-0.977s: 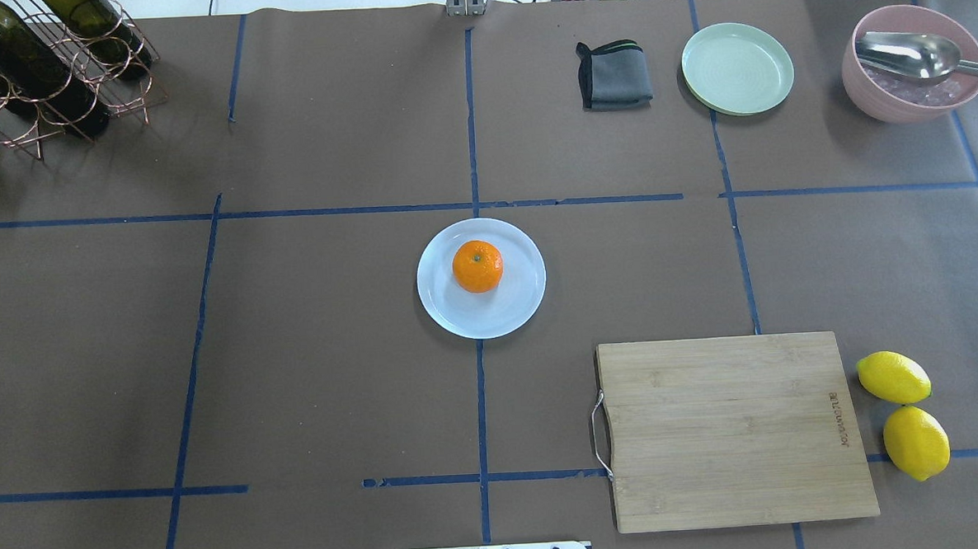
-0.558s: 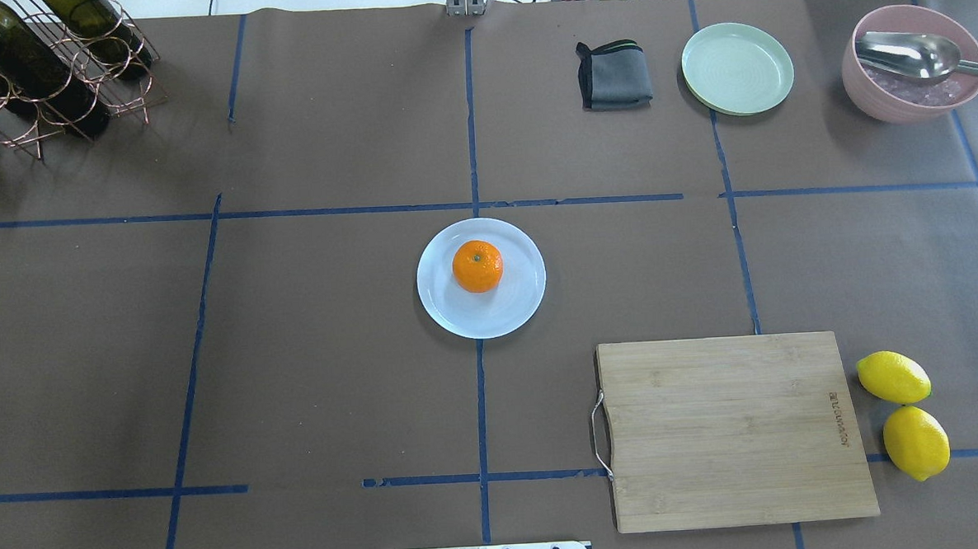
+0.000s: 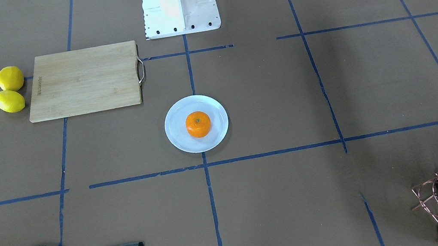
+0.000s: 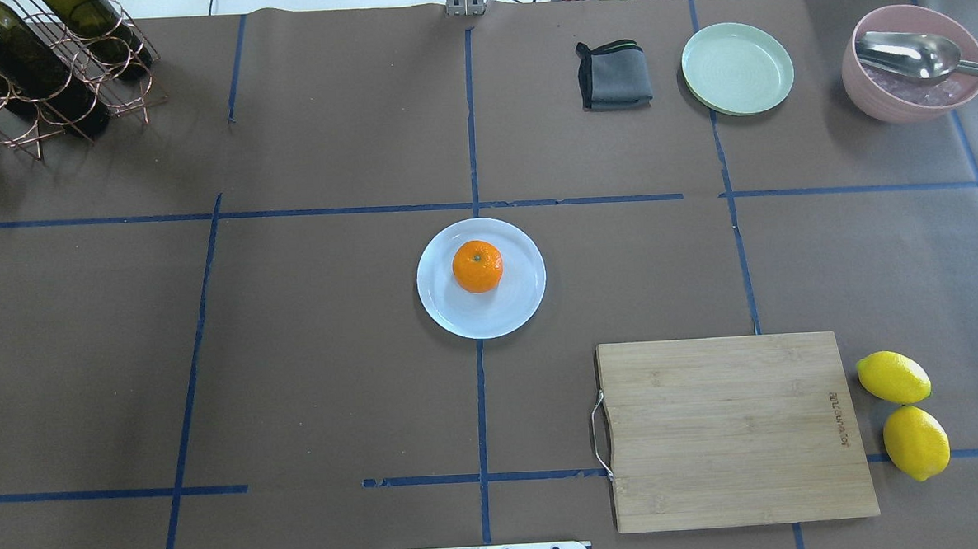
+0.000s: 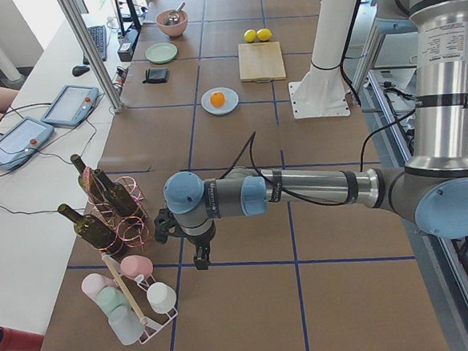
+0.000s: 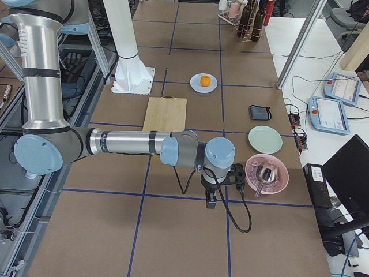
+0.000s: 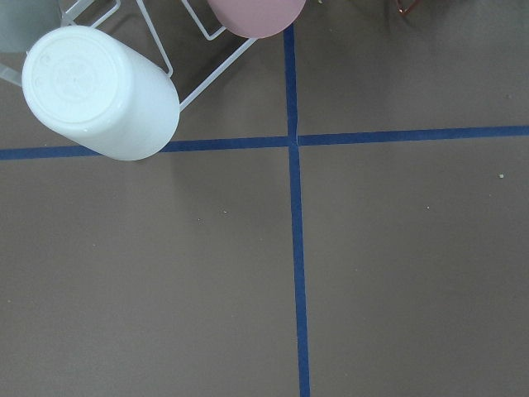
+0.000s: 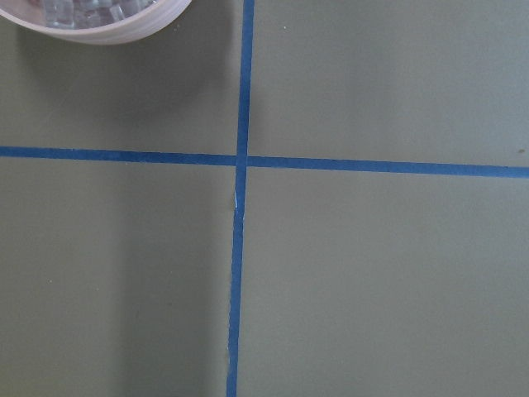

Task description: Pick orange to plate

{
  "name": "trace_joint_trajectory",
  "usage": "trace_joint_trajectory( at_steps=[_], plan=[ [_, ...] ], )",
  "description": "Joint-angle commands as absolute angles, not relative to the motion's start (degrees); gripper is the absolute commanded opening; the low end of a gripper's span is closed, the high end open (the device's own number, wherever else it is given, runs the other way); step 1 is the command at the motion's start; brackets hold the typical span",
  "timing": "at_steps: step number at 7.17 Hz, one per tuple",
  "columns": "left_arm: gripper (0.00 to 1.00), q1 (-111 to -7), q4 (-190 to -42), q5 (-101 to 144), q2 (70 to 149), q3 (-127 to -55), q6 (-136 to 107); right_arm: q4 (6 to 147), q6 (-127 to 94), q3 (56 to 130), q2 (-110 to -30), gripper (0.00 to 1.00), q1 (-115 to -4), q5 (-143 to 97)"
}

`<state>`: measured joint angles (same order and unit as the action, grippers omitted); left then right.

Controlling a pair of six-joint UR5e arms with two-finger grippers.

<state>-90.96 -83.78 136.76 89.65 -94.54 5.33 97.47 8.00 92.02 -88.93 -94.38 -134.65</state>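
Overhead exterior gives me the orange [image 4: 478,266] resting on the plate [image 4: 507,315] at the middle of the frame, a little up and left of the plate's centre, stem dot facing up. On the tabletop [image 4: 320,381] to the lower right lies a wooden cutting board [image 4: 731,429], with two lemons [image 4: 893,376] touching each other just beyond its right edge. I see the left gripper [image 5: 200,264] only in the exterior left view, low in the centre, pointing down near a cup rack [image 5: 134,299] and well apart from the plate at the top of that frame. I cannot tell how far open it is. The right gripper [image 6: 210,202] shows only in the exterior right view, pointing down just beside a pink bowl [image 6: 266,173]. I cannot tell its opening either, or see anything in its grasp.
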Motion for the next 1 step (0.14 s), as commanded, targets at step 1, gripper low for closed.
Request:
trace_joint_trajectory(
  at_steps=[1],
  plan=[
    [1.00,-91.0,-83.8,136.8,89.6,-94.9,5.3,97.5,8.0,92.2,-88.9,1.00,-94.4,-134.6]
  ],
)
